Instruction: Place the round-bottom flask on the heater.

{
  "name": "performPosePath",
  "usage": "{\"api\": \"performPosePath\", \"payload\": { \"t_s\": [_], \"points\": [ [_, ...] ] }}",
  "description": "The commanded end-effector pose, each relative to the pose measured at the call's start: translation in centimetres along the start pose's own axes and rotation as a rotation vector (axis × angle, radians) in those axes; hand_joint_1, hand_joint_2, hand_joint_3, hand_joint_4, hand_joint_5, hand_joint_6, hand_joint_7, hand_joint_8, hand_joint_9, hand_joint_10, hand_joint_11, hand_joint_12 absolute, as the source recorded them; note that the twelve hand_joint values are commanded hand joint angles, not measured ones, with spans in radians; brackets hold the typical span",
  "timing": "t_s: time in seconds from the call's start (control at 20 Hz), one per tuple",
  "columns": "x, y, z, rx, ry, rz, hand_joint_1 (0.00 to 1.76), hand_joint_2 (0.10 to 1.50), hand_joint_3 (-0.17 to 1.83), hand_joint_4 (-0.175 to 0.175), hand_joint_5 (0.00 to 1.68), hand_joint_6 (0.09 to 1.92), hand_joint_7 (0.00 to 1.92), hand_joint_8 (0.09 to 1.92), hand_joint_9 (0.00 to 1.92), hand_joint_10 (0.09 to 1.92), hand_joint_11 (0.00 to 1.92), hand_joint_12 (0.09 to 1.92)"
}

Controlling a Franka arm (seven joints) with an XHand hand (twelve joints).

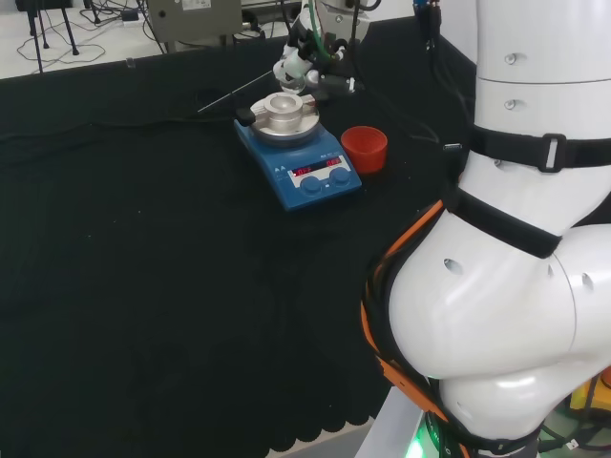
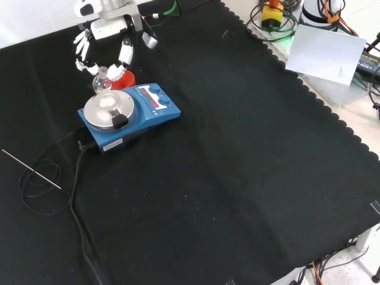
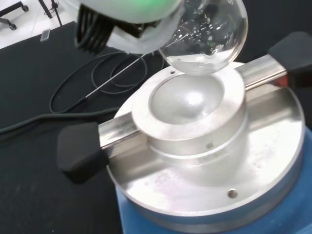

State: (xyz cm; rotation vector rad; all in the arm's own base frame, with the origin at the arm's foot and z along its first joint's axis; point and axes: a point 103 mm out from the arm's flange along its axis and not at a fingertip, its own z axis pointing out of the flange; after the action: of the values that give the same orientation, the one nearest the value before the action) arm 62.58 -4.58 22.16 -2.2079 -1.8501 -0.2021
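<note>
A clear round-bottom flask [image 3: 204,34] hangs just above the hollow of the heater's metal block [image 3: 187,100], a little off its centre. The hand [image 2: 104,32] reaches down from above with its fingers [image 2: 125,53] curled about the flask [image 2: 101,84] near its neck. The blue heater [image 2: 142,116] stands at the cloth's upper left in the front view. In the head view the hand [image 1: 307,52] and flask [image 1: 290,82] hover over the heater [image 1: 310,167] at the far middle of the bench. A blurred white part of the hand [image 3: 122,19] covers the flask's upper side.
A red ribbed ring stand [image 1: 364,148] sits right of the heater in the head view, behind the flask [image 2: 123,76] in the front view. The heater's black cable [image 2: 74,196] and a thin metal probe [image 2: 29,169] lie left of it. Black handles [image 3: 80,151] stick out from the block.
</note>
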Motion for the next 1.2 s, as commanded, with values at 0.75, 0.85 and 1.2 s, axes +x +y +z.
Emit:
{"api": "performPosePath", "payload": {
  "t_s": [0.75,0.85,1.2],
  "points": [
    [-0.1,1.1,2.4,0.047,-0.006,0.005,1.10,0.67,0.84,0.040,1.08,1.10,0.61,0.67,0.78,0.63,0.37,1.33],
    [-0.1,1.2,2.5,0.050,-0.006,0.007,1.10,0.67,0.84,0.040,1.08,1.10,0.61,0.67,0.78,0.63,0.37,1.33],
    [-0.3,1.2,2.8,0.052,-0.006,0.017,1.10,0.67,0.84,0.040,1.08,1.10,0.61,0.67,0.78,0.63,0.37,1.33]
  ]
}}
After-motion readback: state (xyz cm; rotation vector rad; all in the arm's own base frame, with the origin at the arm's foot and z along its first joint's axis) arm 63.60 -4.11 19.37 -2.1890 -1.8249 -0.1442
